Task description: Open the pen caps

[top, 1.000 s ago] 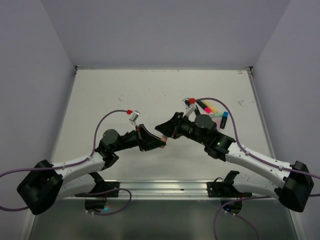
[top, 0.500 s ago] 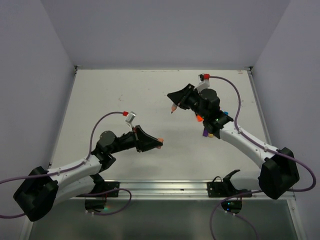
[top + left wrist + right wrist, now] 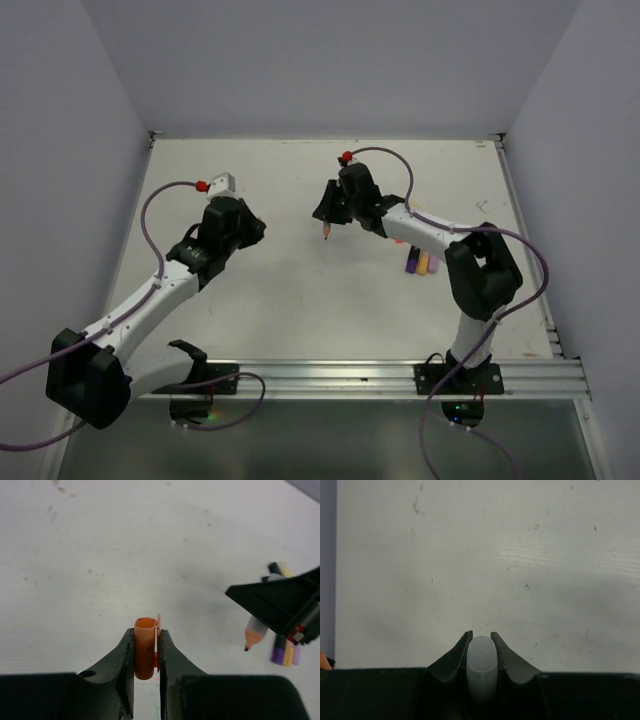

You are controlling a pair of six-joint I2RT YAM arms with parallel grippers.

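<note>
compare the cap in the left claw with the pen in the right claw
Colour: the cap is solid orange; the pen is pale and see-through with an orange tip.
Shape: the cap is a stubby hollow tube with its open end showing and a clip on the side; the pen tapers to a point.
Shared: each is pinched in a shut claw, cap in the left claw, pen in the right claw, and they are apart.

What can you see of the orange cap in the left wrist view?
The orange cap is a short, hollow tube of smooth plastic with a thin clip along one side. Its open end points away from the left jaws, which pinch its lower sides. Only the jaws touch it, as far as the view shows.
</note>
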